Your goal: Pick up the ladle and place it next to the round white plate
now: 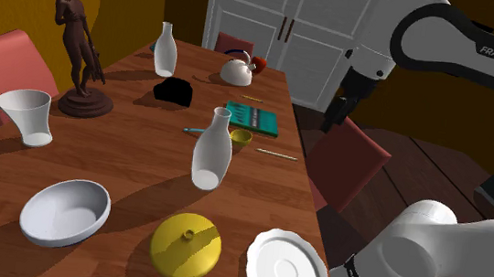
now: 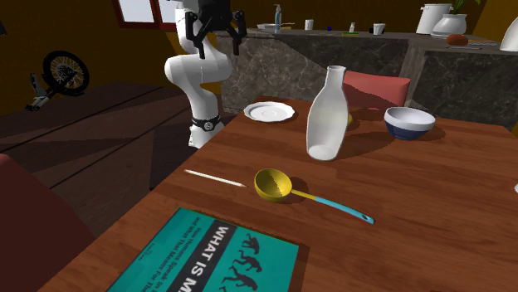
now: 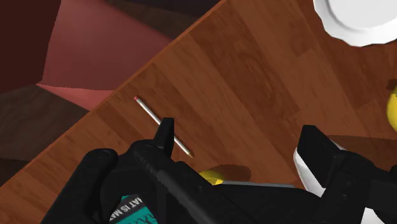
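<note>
The ladle [image 2: 272, 184] lies flat on the wooden table, with a yellow bowl and a thin teal handle [image 2: 336, 207]. In the shoulder view the ladle [image 1: 239, 137] rests between the teal book and the near white bottle. The round white plate [image 1: 287, 268] sits at the table's near corner, beside the arm's base, plate [image 2: 269, 111]. My black gripper [image 2: 217, 29] hangs open and empty, high above the table edge, gripper [image 1: 338, 109]. In the wrist view the gripper [image 3: 242, 146] stands wide apart, a sliver of the ladle's yellow bowl [image 3: 213, 175] under the hand, the plate [image 3: 362, 19] further off.
A pencil [image 2: 214, 177] lies by the table edge close to the ladle. A teal book [image 2: 207, 261], a tall white bottle [image 2: 326, 116], a yellow lid [image 1: 186, 244] and a white bowl [image 1: 66, 211] share the table. A red chair [image 1: 349, 160] stands under the gripper.
</note>
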You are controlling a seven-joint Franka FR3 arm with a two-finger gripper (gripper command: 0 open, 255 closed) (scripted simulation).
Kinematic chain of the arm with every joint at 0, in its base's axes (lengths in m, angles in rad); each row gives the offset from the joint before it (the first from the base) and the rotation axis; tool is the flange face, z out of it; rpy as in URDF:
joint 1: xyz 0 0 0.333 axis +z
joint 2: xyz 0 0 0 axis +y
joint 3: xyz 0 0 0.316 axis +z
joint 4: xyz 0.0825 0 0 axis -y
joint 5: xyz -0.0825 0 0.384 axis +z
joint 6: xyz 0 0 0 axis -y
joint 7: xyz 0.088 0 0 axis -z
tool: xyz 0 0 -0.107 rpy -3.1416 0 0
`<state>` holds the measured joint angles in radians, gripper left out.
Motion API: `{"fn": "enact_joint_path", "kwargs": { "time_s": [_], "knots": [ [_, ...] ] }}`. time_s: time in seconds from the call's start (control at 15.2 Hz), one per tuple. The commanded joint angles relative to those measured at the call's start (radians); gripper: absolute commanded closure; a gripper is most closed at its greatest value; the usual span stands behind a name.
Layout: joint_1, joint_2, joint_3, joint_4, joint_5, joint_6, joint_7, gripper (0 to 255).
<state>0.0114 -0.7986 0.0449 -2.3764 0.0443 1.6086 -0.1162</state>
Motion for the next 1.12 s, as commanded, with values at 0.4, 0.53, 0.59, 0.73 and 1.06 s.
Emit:
{"fn": "enact_joint_path", "kwargs": {
  "time_s": [0.4, 0.53, 0.59, 0.73, 1.06],
  "knots": [
    [0.03, 0.241, -0.039, 0.068, -0.007, 0.134, -0.139, 0],
    [0.041, 0.324, -0.049, 0.102, -0.006, 0.169, -0.184, 0],
    [0.047, 0.365, -0.054, 0.122, -0.005, 0.185, -0.206, 0],
    [0.057, 0.449, -0.06, 0.164, -0.001, 0.213, -0.25, 0],
    [0.079, 0.658, -0.066, 0.291, 0.014, 0.26, -0.357, 0]
  ]
}}
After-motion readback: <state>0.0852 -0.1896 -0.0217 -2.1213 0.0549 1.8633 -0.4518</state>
